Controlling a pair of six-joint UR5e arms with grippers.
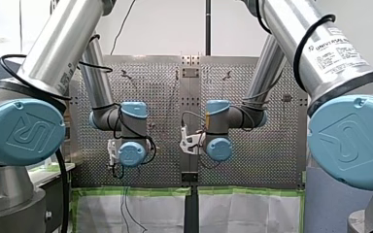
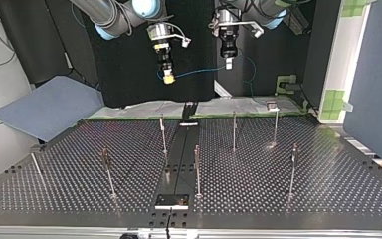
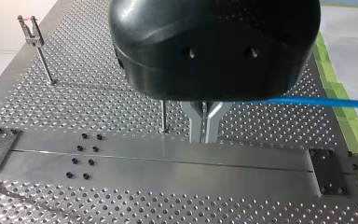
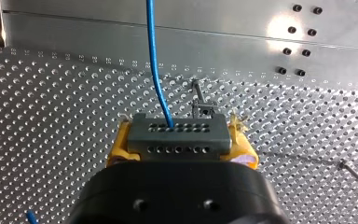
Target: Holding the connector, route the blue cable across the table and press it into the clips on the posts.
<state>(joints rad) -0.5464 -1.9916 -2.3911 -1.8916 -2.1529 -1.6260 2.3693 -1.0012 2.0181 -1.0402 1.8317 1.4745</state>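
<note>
Blue cable (image 2: pixel 199 72) hangs in a shallow sag between the two grippers, high above the far side of the counter (image 2: pixel 303 199) in the top view and clear of every post. One end enters a grey connector (image 4: pixel 177 133) with two rows of small holes. My right gripper (image 2: pixel 168 77) is clamped on this connector, with its yellow pads (image 4: pixel 119 147) pressing on both ends. My left gripper (image 3: pixel 204 122) has its metal fingers drawn together on the cable further along. From there the cable runs out sideways, and in the top view it loops down behind.

Thin upright posts (image 2: pixel 234 130) stand scattered over the perforated counter, well apart from each other, with small clips at their tops. In the right wrist view one post (image 4: pixel 199 103) stands just ahead of the connector. In the left wrist view another post (image 3: pixel 163 116) stands just beside the fingers.

A smooth metal strip (image 3: pixel 168 161) with dark screw heads divides the counter down the middle. A black plate (image 2: pixel 171 200) lies at its near end in the top view. Green tape (image 3: pixel 349 126) edges the counter, and a blue-grey board (image 2: pixel 45 107) lies at the top view's left.

A label (image 1: pixel 337 51) on my right arm reads "UNIVERSAL ROBOTS". The small numbers printed along a row of holes are too small to read.
</note>
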